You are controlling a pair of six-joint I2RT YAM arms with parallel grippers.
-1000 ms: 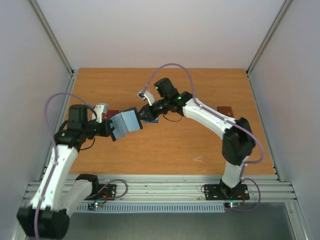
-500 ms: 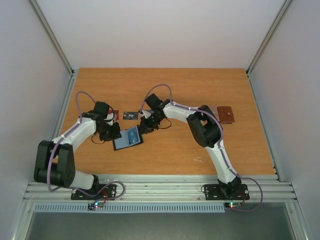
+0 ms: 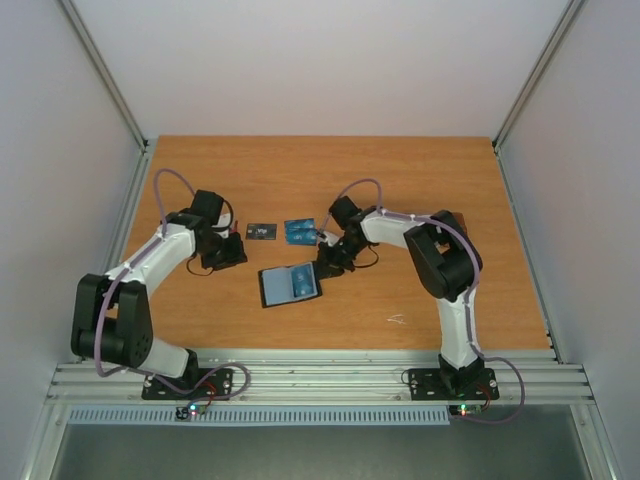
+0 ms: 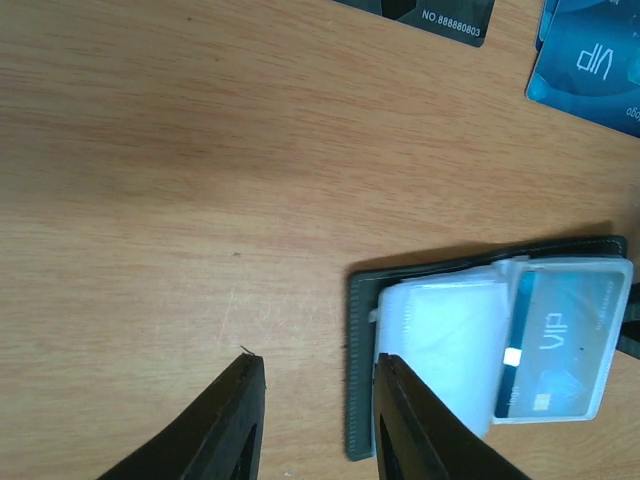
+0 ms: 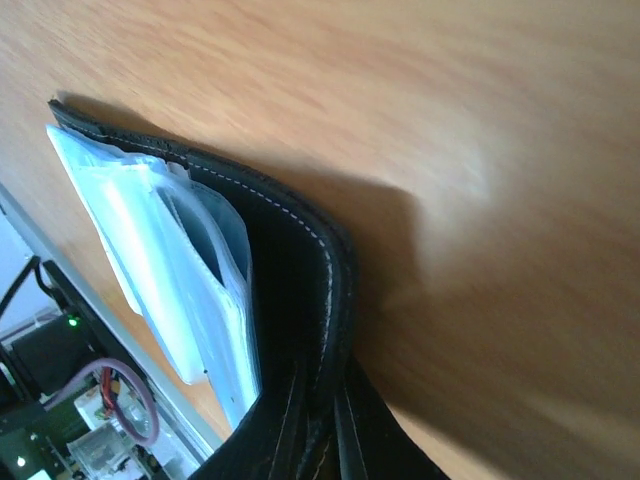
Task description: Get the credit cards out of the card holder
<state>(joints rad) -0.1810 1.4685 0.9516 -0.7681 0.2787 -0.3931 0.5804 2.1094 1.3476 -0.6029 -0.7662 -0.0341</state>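
Open card holder (image 3: pixel 290 286) lies flat on the table (image 3: pixel 420 170), pale pockets up, near the middle, between the two arms. The left gripper (image 4: pixel 315 372) sits just left of it, low over the wood. Its fingers are spread a little with bare table in the gap, holding nothing. In the left wrist view one fingertip overlaps the holder's near left corner; contact can't be told. From above it looks near the holder but apart. The right gripper (image 3: pixel 328 264) is at the holder's right edge, jaws pressed together on the black cover. The right wrist view shows the stitched black edge running down between its fingers, clear sleeves fanned out to the left.

Counts:
- 1 card holder.
- 1 blue card in pocket (image 4: pixel 560 345), marked VIP, inside a clear sleeve of the holder.
- 2 loose blue cards (image 3: pixel 300 232), overlapping each other, flat on the table beyond the holder, just beside the right arm's wrist.
- 1 black card (image 3: pixel 260 231), flat on the table left of the blue pair, apart from them.
- 4 cards seen: 3 out, 1 in.
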